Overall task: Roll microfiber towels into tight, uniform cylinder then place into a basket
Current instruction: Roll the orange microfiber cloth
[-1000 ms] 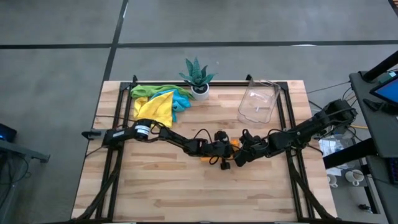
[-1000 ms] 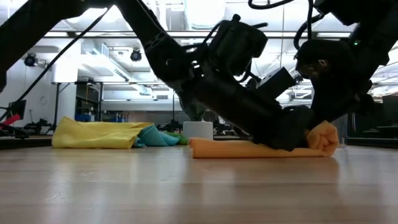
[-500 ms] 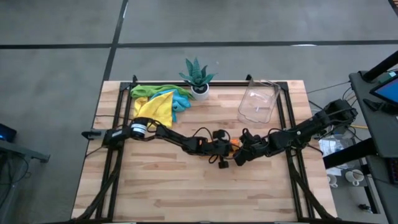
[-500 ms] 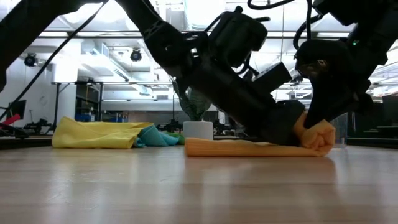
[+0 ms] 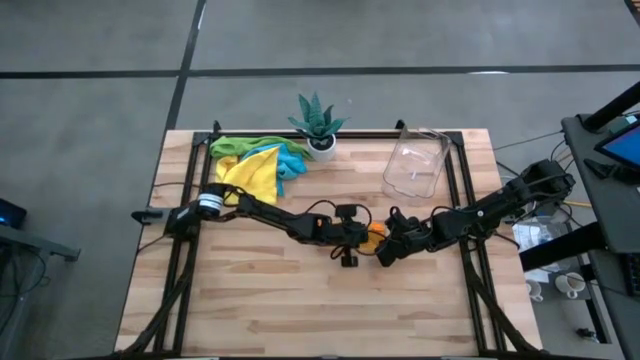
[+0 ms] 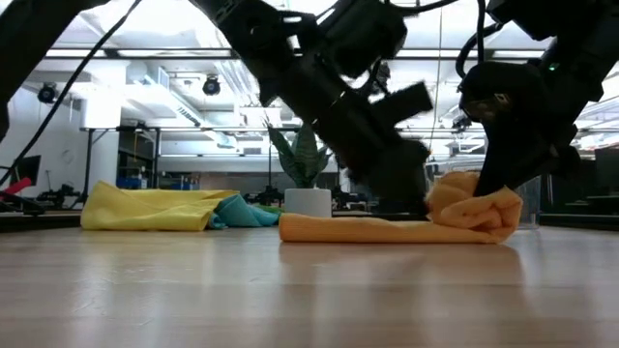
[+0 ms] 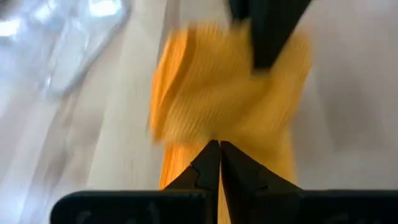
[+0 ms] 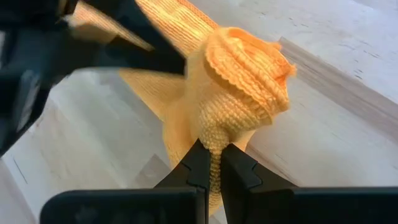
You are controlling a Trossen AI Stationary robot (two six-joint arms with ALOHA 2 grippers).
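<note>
An orange microfiber towel [image 6: 368,230] lies in a long strip on the table's middle [image 5: 375,231]. Its one end [image 6: 474,205] is bunched into a loose roll. My right gripper [image 8: 211,152] is shut on that bunched end. My left gripper [image 7: 219,146] is shut, its tips just above the strip beside the bunch [image 6: 411,198]. A pile of yellow, green and blue towels [image 5: 255,165] lies at the far left. The clear basket [image 5: 415,165] stands at the far right of the table. My left gripper has its shut tips at the towel's bunched end [image 7: 217,118]; I cannot tell whether they touch it. My right gripper pinches a fold of the bunched end [image 8: 214,134] between its two fingertips, slanting down from the table's right. The bunch stands up from the table, and the strip [image 8: 174,25] lies flat beyond it.
A green spiky plant in a white pot [image 5: 318,128] stands at the far edge between the towel pile and the basket. Black frame rails [image 5: 460,200] run along the table's sides. Bare wood [image 5: 300,300] lies toward the near edge.
My left gripper has risen off the orange towel and drawn back toward the table's left, pointing more steeply down, still shut. The bunched end now stands higher and looser. The strip's free end has slid a little away from the bunch.
</note>
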